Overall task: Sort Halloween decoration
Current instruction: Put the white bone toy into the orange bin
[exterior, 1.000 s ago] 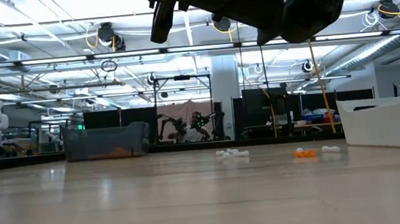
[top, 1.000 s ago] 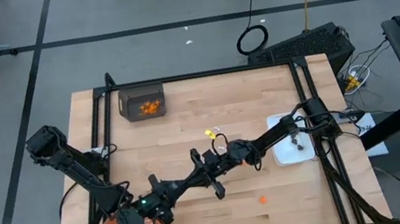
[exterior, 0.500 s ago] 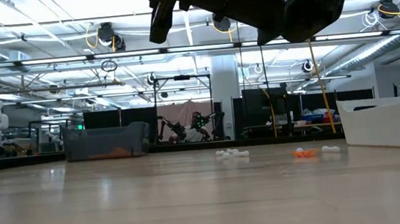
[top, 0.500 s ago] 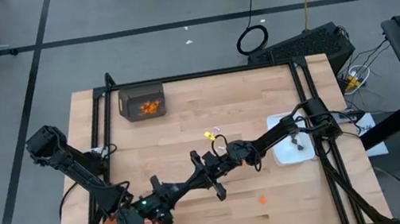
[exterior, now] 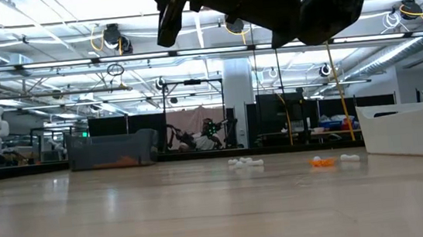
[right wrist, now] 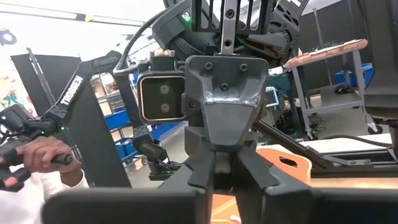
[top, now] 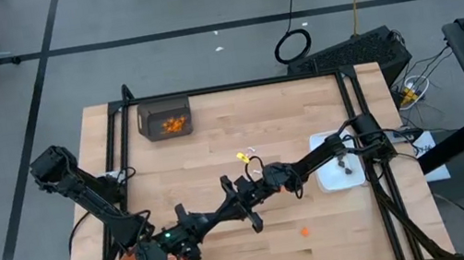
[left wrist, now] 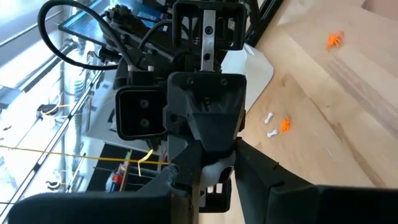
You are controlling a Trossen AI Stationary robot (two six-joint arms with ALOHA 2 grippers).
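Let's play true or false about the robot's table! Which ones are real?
1. The grey bin holds orange bits. True.
2. The left gripper and right gripper are far apart at opposite table edges. False: they meet nose to nose near the middle of the table.
3. The white dish sits at the table's right edge. True.
4. A lone orange bit lies inside the white dish. False: it lies on bare wood.

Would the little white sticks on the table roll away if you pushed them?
Probably a bit. The white sticks look like tiny bones with knobby ends, so they would likely slide or wobble rather than roll far. Being so small, they are probably very light and easy to flick.
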